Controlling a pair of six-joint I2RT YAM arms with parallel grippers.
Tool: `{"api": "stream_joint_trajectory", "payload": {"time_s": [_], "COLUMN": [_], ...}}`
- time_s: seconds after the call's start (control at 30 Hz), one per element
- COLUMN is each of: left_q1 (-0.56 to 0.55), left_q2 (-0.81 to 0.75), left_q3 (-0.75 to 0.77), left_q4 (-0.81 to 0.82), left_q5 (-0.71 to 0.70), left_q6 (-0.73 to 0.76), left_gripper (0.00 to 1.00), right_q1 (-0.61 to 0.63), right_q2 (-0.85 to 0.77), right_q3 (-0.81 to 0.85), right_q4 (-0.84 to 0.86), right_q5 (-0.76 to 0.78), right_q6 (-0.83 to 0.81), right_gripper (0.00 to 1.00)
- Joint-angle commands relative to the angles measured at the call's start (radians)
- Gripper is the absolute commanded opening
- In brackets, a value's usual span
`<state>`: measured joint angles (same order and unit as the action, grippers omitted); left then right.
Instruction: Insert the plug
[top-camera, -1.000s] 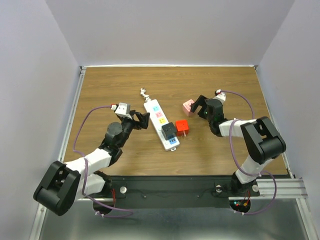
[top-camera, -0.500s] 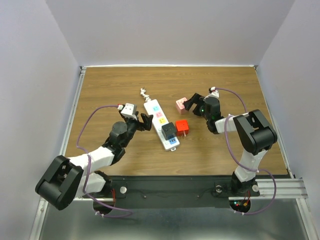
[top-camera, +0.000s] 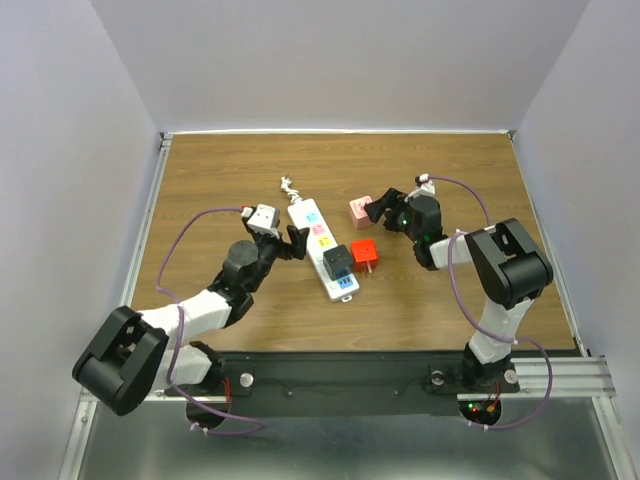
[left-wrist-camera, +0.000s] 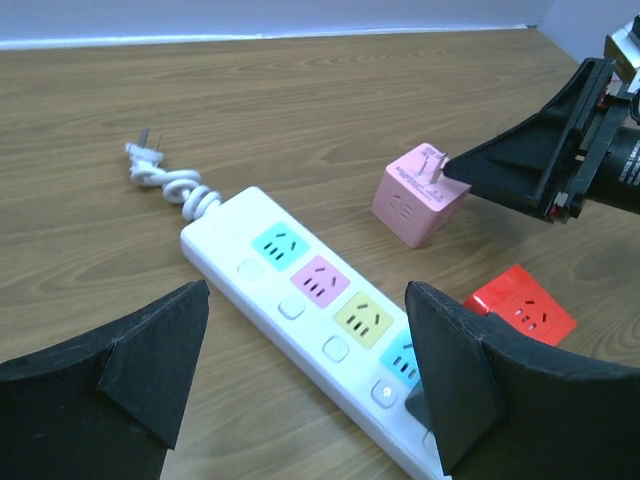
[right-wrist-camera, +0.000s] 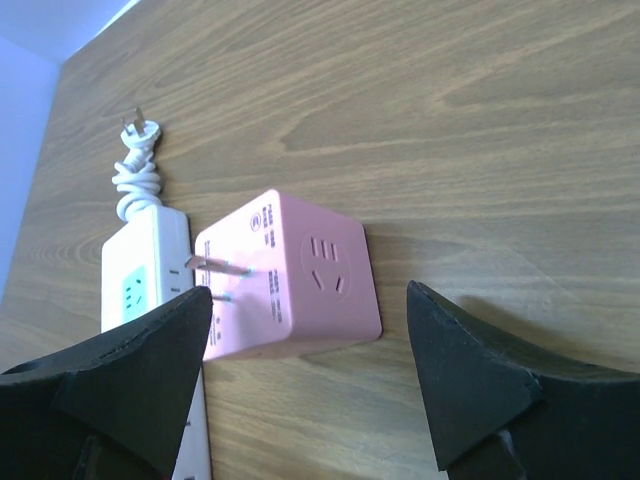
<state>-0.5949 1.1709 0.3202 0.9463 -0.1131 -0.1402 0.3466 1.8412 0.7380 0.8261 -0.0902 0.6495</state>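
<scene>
Pink plug cube (right-wrist-camera: 310, 300) lying before released right jaws, left jaws released, markings illegible

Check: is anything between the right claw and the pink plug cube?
Nothing visible is. The right claw is open, with the pink plug cube right at its fingertips and no other object between them.

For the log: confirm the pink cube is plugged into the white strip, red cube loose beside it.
No: the pink cube lies loose, prongs bare, per the right wrist view. The red cube is loose beside the white strip.
</scene>
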Motion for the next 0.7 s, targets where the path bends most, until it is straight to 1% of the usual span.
{"api": "stream_joint_trajectory", "payload": {"time_s": [0.0,0.03,0.07,0.1,0.13,0.17,0.2,0.27,0.33,0.4,0.43,0.53,0.67], "left_q1": [-0.035,-0.052,-0.055,-0.062,-0.065,-0.066,-0.066,-0.071,-0.094,-0.115,-0.120,-0.128,-0.131], "left_q2": [0.088,0.116,0.146,0.204,0.234,0.262,0.316,0.372,0.455,0.510,0.563,0.657,0.720], "left_q3": [0.118,0.167,0.193,0.248,0.279,0.308,0.376,0.446,0.546,0.607,0.672,0.765,0.826], "left_q4": [0.077,0.077,0.075,0.071,0.063,0.056,0.017,-0.041,-0.119,-0.185,-0.211,-0.277,-0.310], "left_q5": [0.024,0.035,0.076,0.093,0.108,0.112,0.154,0.182,0.191,0.188,0.185,0.173,0.185], "left_q6": [0.119,0.134,0.186,0.203,0.214,0.227,0.237,0.266,0.321,0.353,0.370,0.384,0.386], "left_gripper": [0.90,0.90,0.90,0.88,0.88,0.87,0.87,0.87,0.86,0.84,0.82,0.79,0.74], "right_q1": [-0.001,-0.003,-0.003,-0.003,-0.003,-0.003,-0.003,-0.003,-0.001,-0.003,-0.003,-0.003,-0.004], "right_q2": [-0.071,-0.117,-0.146,-0.198,-0.198,-0.256,-0.281,-0.363,-0.419,-0.493,-0.519,-0.626,-0.744], "right_q3": [-0.052,-0.087,-0.104,-0.142,-0.161,-0.179,-0.198,-0.254,-0.291,-0.345,-0.363,-0.420,-0.480], "right_q4": [0.090,0.091,0.091,0.091,0.091,0.091,0.090,0.090,0.091,0.090,0.090,0.091,0.084], "right_q5": [0.035,0.050,0.082,0.084,0.122,0.157,0.174,0.194,0.227,0.262,0.268,0.270,0.260], "right_q6": [-0.025,-0.028,-0.030,-0.034,-0.036,-0.039,-0.040,-0.042,-0.037,-0.031,-0.030,-0.030,-0.051], "right_gripper": [0.84,0.85,0.85,0.86,0.86,0.86,0.87,0.88,0.88,0.89,0.89,0.89,0.91]}}
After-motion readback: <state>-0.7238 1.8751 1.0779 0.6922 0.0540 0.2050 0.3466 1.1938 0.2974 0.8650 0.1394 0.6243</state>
